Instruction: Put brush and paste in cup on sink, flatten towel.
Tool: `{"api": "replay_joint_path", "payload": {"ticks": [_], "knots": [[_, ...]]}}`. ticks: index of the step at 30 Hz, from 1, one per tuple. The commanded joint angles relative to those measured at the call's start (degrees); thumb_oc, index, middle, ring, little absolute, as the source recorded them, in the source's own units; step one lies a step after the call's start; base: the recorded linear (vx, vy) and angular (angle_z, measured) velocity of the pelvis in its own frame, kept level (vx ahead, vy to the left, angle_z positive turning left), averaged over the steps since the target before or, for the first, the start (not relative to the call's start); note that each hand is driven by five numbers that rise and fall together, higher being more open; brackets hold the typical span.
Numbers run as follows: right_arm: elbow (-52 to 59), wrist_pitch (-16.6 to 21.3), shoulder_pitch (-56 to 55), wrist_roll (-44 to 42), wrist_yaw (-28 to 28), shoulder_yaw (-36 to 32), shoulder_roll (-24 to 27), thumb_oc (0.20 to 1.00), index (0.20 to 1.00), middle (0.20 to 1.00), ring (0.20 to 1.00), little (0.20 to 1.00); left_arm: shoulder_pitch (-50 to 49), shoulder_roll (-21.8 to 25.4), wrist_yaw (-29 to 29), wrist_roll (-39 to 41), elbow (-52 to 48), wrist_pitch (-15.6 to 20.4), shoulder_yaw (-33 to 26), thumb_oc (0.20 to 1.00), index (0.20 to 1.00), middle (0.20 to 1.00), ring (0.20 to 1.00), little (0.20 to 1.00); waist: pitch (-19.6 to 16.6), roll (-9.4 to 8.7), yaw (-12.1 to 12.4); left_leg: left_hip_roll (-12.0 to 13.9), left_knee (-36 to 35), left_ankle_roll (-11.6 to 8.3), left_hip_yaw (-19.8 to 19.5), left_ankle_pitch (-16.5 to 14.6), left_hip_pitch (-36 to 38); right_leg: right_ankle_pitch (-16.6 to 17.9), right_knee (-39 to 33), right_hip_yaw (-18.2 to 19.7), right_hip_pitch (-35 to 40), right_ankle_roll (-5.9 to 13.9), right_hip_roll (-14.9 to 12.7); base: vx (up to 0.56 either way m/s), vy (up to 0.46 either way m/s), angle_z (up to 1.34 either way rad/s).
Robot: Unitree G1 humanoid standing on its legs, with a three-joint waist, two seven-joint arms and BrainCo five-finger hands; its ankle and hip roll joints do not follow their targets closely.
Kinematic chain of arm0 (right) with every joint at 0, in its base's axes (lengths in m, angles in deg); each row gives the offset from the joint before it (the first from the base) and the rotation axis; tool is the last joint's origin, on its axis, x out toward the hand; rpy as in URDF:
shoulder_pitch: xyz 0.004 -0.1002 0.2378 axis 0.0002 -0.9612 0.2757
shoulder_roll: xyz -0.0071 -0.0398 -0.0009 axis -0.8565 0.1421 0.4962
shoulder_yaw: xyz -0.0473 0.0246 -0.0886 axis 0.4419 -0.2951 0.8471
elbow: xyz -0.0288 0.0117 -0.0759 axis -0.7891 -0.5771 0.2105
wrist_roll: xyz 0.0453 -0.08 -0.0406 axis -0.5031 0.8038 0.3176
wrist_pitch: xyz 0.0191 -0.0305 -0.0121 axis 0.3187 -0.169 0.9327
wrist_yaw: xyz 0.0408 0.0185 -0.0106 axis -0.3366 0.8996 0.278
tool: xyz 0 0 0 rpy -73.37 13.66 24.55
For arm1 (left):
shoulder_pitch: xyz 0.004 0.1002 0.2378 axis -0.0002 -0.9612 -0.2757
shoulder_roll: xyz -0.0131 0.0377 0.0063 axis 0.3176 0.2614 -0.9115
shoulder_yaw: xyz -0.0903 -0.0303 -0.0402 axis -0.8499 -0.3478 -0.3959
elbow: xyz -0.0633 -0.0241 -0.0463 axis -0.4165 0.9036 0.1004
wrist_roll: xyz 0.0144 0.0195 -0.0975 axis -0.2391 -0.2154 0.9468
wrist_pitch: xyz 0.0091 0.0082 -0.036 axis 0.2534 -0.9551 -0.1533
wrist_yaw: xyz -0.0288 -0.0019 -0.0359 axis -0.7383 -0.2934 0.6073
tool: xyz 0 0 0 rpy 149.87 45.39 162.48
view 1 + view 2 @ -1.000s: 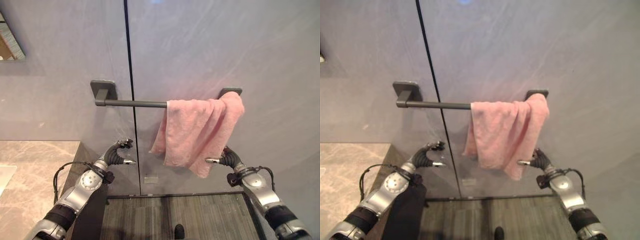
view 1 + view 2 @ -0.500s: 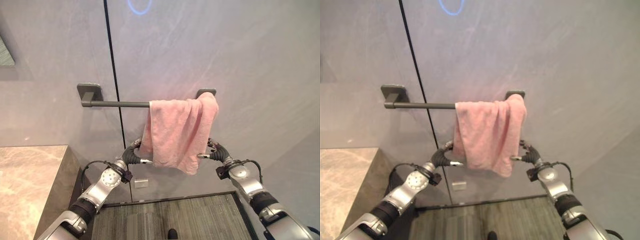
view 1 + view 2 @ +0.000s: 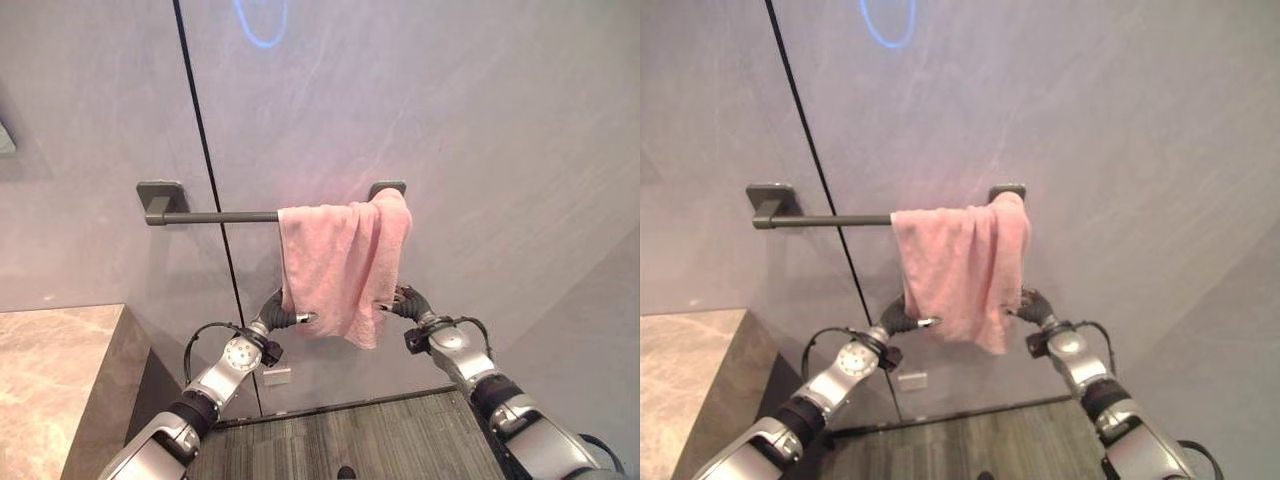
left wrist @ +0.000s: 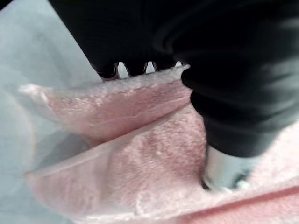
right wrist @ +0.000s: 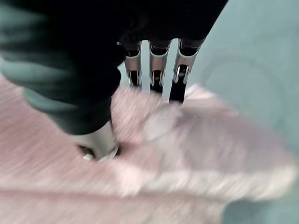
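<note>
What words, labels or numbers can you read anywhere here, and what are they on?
None can be read.
The small white plate low on the wall, under the pink towel: any print on it is too small to read.
The blue ring of light high on the wall is a glow, not a letter or sign.
The towel, the bar and both hands, left hand and right hand, show no print.
</note>
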Motion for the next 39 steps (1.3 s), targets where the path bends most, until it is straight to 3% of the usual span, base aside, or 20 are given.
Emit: {"api": "replay_joint_path", "payload": {"ticks": [1,5,7,13,19,24,31,36,39], "knots": [[-1.7,2.9,9.3,-1.3,-1.1,-0.7,-0.9,0.2,0.2,0.2,0.2,0.2,7.2,-0.7,-1.0,2.3,2.7,2.1,1.9,0.2,0.2,0.2,0.2,0.2,0.8,0.31,1.4,1.6,0.5,-1.18,-3.1,0.9,-1.0,-5.3,3.4,-0.7,5.6,3.61,-3.3,0.01,-0.01,0.16],[3.3,3.0,6.6,-1.3,-1.1,-2.0,0.3,0.2,0.2,0.2,0.2,0.2,5.1,0.1,-1.1,2.2,-0.2,1.9,0.7,0.2,0.2,0.2,0.2,0.2,1.2,0.35,1.5,1.7,0.5,-1.26,-3.5,1.0,-1.2,-5.3,3.3,-1.1,5.7,3.54,-3.3,0.01,-0.009,0.13],[13.0,4.0,2.1,-2.3,1.6,-3.3,3.3,0.2,0.2,0.2,0.2,0.2,1.9,1.6,-0.3,2.1,-4.9,2.0,-1.6,0.2,0.2,0.2,0.2,0.2,1.7,0.38,1.5,1.7,0.5,-1.4,-3.7,1.2,-1.6,-5.5,3.3,-1.4,5.7,3.46,-3.4,0.0,0.0,0.0],[27.1,6.2,-5.6,-6.2,5.1,-6.6,7.3,0.2,0.2,0.2,0.2,0.2,-1.8,5.1,1.5,2.0,-15.8,3.5,-4.2,0.2,0.2,0.2,0.2,0.2,2.5,0.19,1.7,1.7,0.5,-1.58,-4.6,1.8,-3.0,-5.5,2.9,-2.6,5.4,3.59,-3.7,0.0,-0.015,0.08],[41.0,9.0,-9.8,-9.9,7.4,-10.3,8.1,0.2,0.2,0.2,0.2,0.2,-5.3,7.1,1.6,5.0,-29.0,5.8,-9.2,0.2,0.2,0.2,0.2,0.2,2.6,0.27,2.0,1.5,0.5,-1.71,-5.5,2.1,-4.6,-5.2,2.7,-3.6,4.8,3.78,-4.3,0.01,-0.001,0.05],[44.5,10.1,-9.9,-15.7,7.6,-9.4,3.1,0.2,0.2,0.2,0.2,0.2,-7.9,7.5,-0.7,3.9,-35.2,7.4,-13.4,0.2,0.2,0.2,0.2,0.2,2.6,0.37,3.0,1.3,0.5,-1.84,-5.9,2.0,-5.0,-5.1,2.3,-4.0,4.9,3.75,-4.6,0.01,0.0,0.13],[46.5,9.8,-8.1,-15.1,7.6,-6.0,0.3,0.2,0.2,0.2,0.2,0.2,-12.5,6.9,-2.3,4.7,-38.9,7.4,-17.4,0.2,0.2,0.2,0.2,0.2,2.7,0.37,4.2,1.1,0.5,-1.91,-6.5,2.1,-5.4,-5.1,1.9,-4.7,5.1,3.74,-4.9,0.0,0.0,0.01],[45.1,9.4,-8.5,-12.2,7.0,-5.0,-0.1,0.2,0.2,0.2,0.2,0.2,-14.7,6.1,-1.6,5.7,-35.7,6.7,-17.3,0.2,0.2,0.2,0.2,0.2,2.6,0.36,4.7,1.0,0.5,-1.91,-7.0,2.2,-5.5,-5.2,1.9,-5.3,5.5,3.66,-5.0,0.0,0.006,0.06],[41.5,8.2,-9.3,-12.4,6.1,-4.0,-1.6,0.2,0.2,0.2,0.2,0.2,-14.7,5.0,-2.0,5.0,-28.0,4.7,-15.5,0.2,0.2,0.2,0.2,0.2,2.6,0.33,4.7,1.0,0.5,-1.82,-6.9,2.2,-5.4,-5.1,1.8,-5.5,5.7,3.63,-5.1,0.0,0.002,0.07]]}}
